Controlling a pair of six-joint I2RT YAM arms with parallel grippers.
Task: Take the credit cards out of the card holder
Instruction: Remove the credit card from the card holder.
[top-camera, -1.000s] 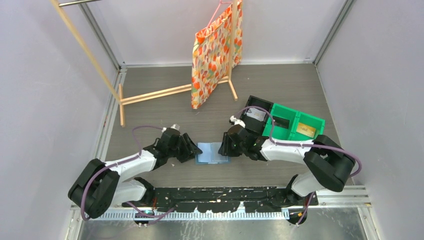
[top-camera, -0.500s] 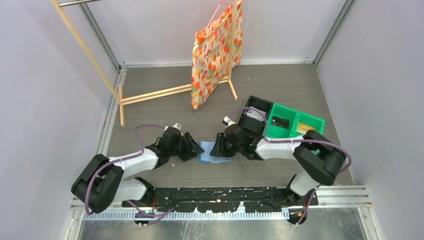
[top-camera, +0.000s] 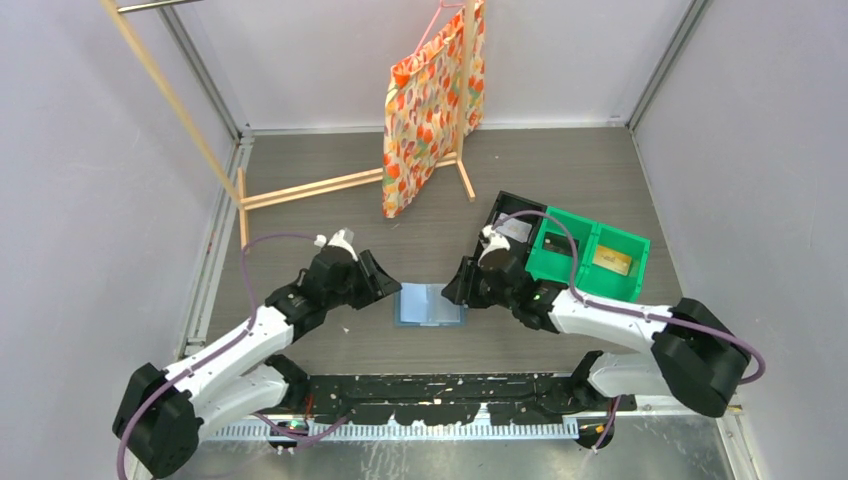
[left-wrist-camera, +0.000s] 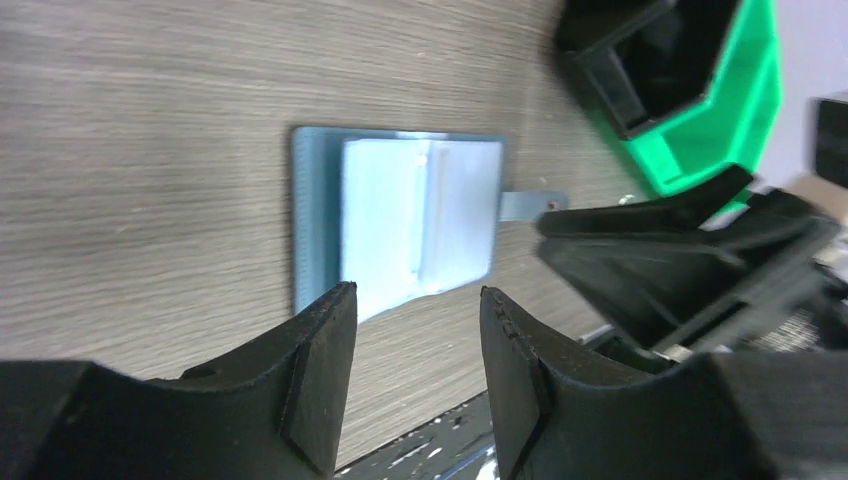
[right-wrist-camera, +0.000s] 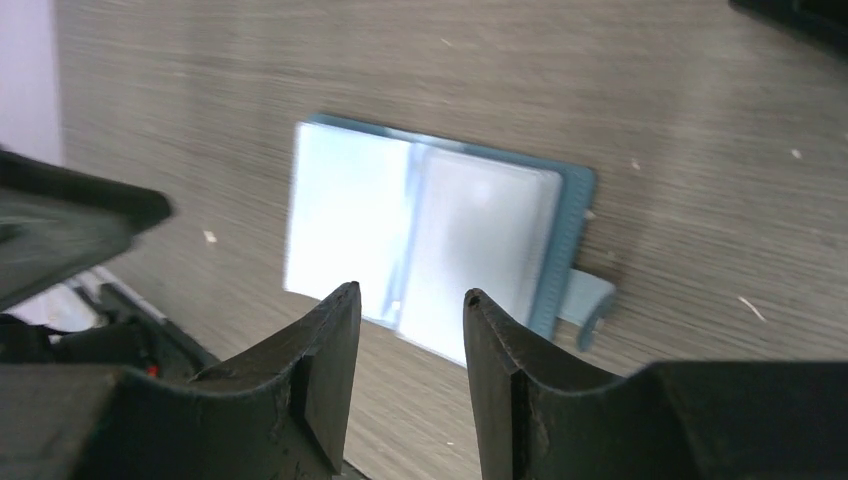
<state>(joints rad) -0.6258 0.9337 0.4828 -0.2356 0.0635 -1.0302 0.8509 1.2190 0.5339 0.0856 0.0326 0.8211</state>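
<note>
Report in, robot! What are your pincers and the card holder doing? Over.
Both open, empty: left pincer, right pincer. The card holder lying open, flat between them. Nothing blocking it.

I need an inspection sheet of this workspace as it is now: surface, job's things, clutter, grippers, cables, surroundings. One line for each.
Surface: grey wood-grain table, a few pale crumbs.
Job's things: card holder lies open and flat between the grippers; tan card in the green bin; whitish card in the black bin; cards left in the sleeves: cannot tell.
Clutter: patterned bag hanging on a wooden rack.
Grippers: left gripper and right gripper both open, holding nothing.
Cables: purple cable on the left arm; another arcs over the bins.
Surroundings: pale walls.
</note>
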